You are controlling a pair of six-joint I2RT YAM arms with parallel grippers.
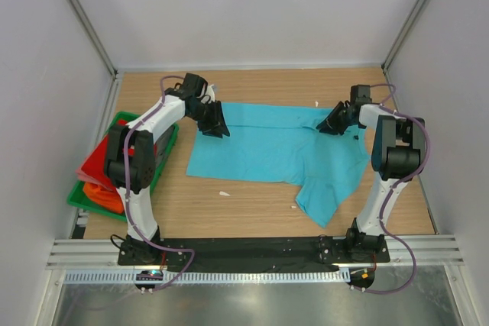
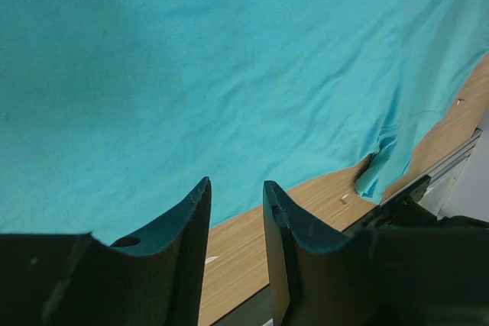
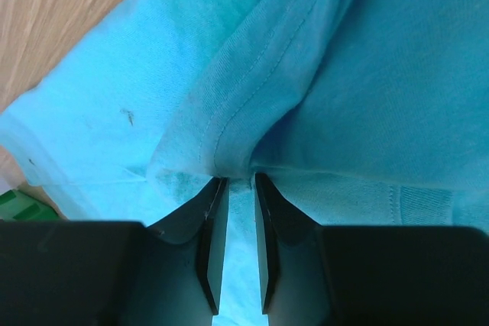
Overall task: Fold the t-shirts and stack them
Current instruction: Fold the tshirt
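Note:
The turquoise-blue t-shirt (image 1: 267, 150) lies spread on the wooden table, one sleeve hanging toward the near right. My left gripper (image 1: 216, 124) hovers over its far left corner, open and empty; the left wrist view shows its jaws (image 2: 235, 182) apart above the shirt (image 2: 229, 74) and bare wood. My right gripper (image 1: 330, 125) is at the shirt's far right part, jaws (image 3: 238, 179) nearly closed on a hemmed fold of the shirt (image 3: 382, 74). A small dark mark (image 3: 127, 116) shows on the cloth. The red shirt (image 1: 103, 159) and orange shirt (image 1: 103, 192) lie in the tray.
The green plastic tray (image 1: 170, 143) stands at the table's left edge beside the left arm. Small white scraps (image 1: 225, 193) lie on the wood near the shirt's front edge. A black rail (image 1: 252, 250) runs along the near edge. White walls enclose the table.

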